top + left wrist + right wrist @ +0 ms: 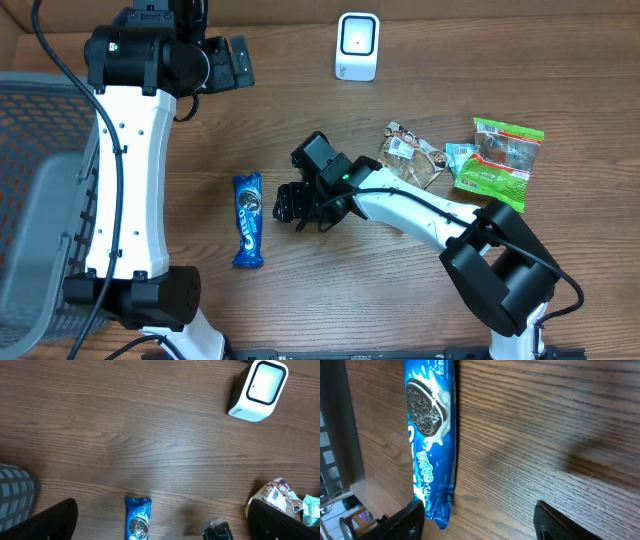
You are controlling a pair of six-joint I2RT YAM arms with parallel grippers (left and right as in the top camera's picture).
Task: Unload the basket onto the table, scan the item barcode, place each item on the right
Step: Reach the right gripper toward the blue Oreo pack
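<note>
A blue Oreo cookie pack [247, 220] lies flat on the wooden table, left of centre. The white barcode scanner [357, 46] stands at the back. My right gripper [290, 207] hovers low just right of the pack, open. In the right wrist view the pack [430, 435] runs along the left side, its crimped end beside one finger [400, 525]; only bare wood lies between the jaws of the right gripper [480, 525]. My left gripper [228, 62] is raised at the back left, open wide and empty. Its view looks down on the pack [137, 519] and the scanner [258, 390].
A grey mesh basket [40, 200] takes up the left edge. To the right lie a crumpled snack wrapper [410, 155] and a green packet [500, 160]. The left arm's white column stands between the basket and the Oreo pack.
</note>
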